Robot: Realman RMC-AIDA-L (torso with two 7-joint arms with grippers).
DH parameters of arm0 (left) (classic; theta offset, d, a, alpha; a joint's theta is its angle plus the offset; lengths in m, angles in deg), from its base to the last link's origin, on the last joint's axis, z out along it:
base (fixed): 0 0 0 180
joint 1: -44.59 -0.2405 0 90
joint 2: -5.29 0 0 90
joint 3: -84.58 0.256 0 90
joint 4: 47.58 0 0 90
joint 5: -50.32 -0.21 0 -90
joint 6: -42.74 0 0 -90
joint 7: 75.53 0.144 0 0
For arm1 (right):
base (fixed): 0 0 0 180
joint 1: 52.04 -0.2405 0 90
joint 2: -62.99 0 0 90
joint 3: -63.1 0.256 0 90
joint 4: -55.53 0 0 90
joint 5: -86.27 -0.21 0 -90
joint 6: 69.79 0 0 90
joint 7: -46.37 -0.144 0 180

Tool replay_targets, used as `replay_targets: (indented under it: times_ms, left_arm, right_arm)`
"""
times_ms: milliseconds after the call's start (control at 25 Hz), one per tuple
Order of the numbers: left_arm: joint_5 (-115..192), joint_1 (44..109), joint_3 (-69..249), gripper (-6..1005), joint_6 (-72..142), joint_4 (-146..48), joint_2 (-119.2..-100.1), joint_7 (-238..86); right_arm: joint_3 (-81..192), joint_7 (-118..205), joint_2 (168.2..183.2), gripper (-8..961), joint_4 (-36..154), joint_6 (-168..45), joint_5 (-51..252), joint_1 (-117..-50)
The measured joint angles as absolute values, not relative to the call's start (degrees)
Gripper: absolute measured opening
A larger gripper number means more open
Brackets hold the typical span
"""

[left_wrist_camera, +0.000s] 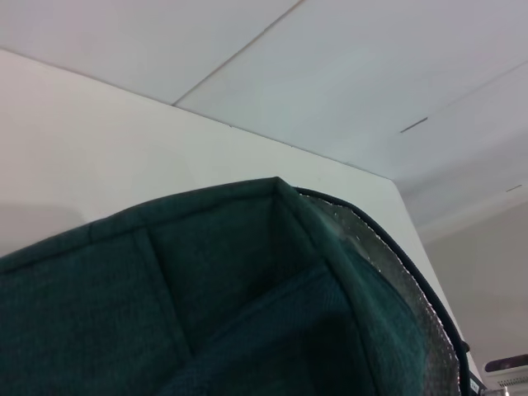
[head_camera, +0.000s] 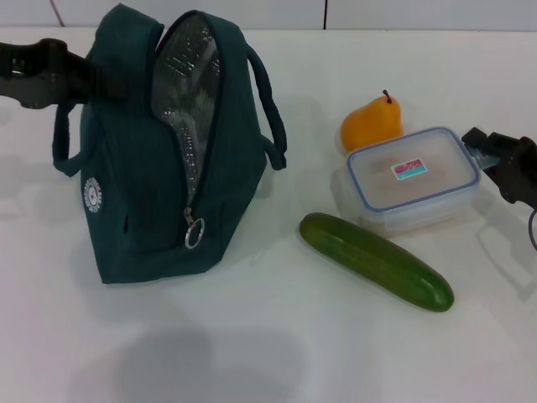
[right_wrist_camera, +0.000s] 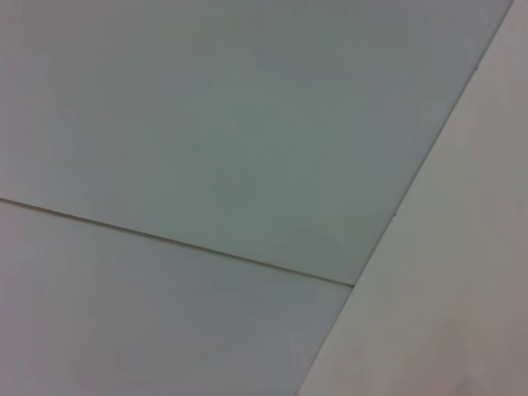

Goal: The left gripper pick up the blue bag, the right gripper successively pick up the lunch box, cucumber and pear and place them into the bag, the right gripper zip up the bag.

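While the blue bag (head_camera: 159, 168) stands upright on the white table (head_camera: 252, 336) with its zipper undone and its foil lining exposed, the left gripper (head_camera: 88, 77) sits at the bag's upper rear edge by a handle; whether its jaws are clamped on the fabric cannot be told. The left wrist view shows only the bag's top corner close up. The right gripper (head_camera: 491, 155) rests at the far end of the lunch box (head_camera: 413, 178), just beside or touching its rim; the state of its jaws likewise cannot be told.

The lunch box lies flat, lid on, with the pear (head_camera: 371, 123) just behind it and the cucumber (head_camera: 376, 260) lying diagonally in front, apart from the bag. Nothing has yet been loaded.

Handling notes, as judgement: the box is rigid, smooth and probably light, best gripped across its short sides below the lid rim. The cucumber is firm and slick; take it near mid-length. The pear is rounded and bruisable; grip its broad belly gently. The soft bag sags unless held up.
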State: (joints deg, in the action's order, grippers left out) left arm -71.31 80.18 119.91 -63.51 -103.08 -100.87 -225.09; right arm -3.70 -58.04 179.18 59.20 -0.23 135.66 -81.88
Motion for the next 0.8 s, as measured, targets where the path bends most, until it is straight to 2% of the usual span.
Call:
replay_targets:
  times_ms: [160, 800]
  left_arm:
    - [-71.3, 80.1, 119.9, 38, -63.5, -103.1, -100.88, -224.8]
    - [-70.5, 80.1, 119.5, 42, -63.6, -103.0, -100.93, -224.8]
  right_arm:
    - [-3.7, -57.4, 179.18, 89, 59.2, -0.3, 135.7, -81.9]
    - [-3.1, -55.6, 179.04, 88, 61.5, 8.4, 130.8, -78.9]
